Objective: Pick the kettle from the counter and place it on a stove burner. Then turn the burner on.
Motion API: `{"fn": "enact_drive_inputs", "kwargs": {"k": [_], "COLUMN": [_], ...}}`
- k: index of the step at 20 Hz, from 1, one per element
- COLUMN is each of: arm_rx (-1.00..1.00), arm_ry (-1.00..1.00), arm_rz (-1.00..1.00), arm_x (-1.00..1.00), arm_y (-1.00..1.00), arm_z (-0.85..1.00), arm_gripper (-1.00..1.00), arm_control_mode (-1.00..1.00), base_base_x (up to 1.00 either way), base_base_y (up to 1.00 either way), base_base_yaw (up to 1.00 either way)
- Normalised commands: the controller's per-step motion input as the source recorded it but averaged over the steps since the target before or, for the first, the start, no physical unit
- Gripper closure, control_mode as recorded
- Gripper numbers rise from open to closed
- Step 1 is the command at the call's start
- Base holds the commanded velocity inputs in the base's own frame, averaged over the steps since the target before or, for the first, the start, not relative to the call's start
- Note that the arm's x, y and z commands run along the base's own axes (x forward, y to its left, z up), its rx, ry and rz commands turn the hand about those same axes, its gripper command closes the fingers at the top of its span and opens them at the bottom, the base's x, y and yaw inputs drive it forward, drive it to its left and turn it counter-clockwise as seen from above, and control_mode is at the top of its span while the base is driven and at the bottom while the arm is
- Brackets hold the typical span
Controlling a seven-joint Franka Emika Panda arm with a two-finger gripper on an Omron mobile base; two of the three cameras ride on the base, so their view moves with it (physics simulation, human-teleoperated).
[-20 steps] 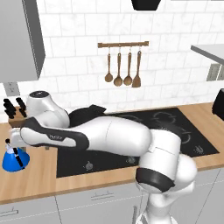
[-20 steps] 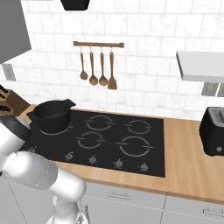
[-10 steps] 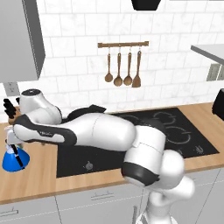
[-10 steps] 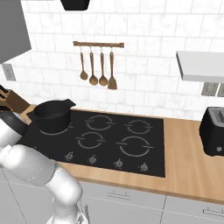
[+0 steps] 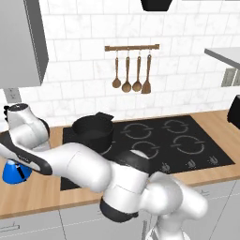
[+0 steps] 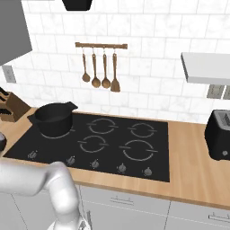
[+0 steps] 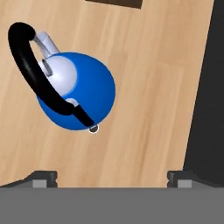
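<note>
The small blue kettle (image 7: 81, 94) with its black arched handle (image 7: 30, 70) stands on the wood-grain counter (image 7: 144, 87), left of the black cooktop edge (image 7: 210, 87). My gripper (image 7: 111, 177) hovers above it, open wide, with nothing between the fingertips (image 7: 43, 177). The kettle lies up and to the left of the gap's middle in the hand view. In the left base view the kettle (image 5: 10, 172) sits at the far left of the counter (image 5: 37, 197), partly hidden under my arm. The other stove burners (image 5: 145, 150), besides the back-left one with the black pot, are bare.
A black pot (image 5: 92, 131) occupies the back-left burner (image 6: 54, 119). Knobs (image 6: 94, 164) line the cooktop's front edge. A knife block (image 6: 9, 108) stands at the far left, a toaster (image 6: 218, 134) at the right. Utensils (image 5: 131, 70) hang on the wall.
The arm has swung further left and its elbow has dropped lower in front of the cooktop. The kettle has not moved and the gripper stays open.
</note>
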Motion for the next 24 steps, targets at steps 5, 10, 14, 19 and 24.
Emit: {"fn": "enact_drive_inputs", "kwargs": {"k": [5,10,14,19,24], "arm_rx": [-0.03,0.0,0.0,0.0,0.0], "arm_ry": [-0.08,-0.09,-0.14,-0.14,-0.07], "arm_rz": [0.0,0.0,0.0,0.0,0.0], "arm_x": [0.0,0.07,0.18,0.25,0.32], "arm_y": [0.16,0.13,0.01,0.05,0.29], "arm_z": [-0.37,-0.3,-0.24,-0.24,-0.08], "arm_gripper": [-1.0,-1.0,-1.0,-1.0,-1.0], "arm_control_mode": [-1.0,-1.0,-1.0,-1.0,-1.0], "base_base_x": [0.0,0.0,0.0,0.0,0.0], "base_base_y": [0.0,0.0,0.0,0.0,0.0], "base_base_yaw": [0.0,0.0,0.0,0.0,0.0]}}
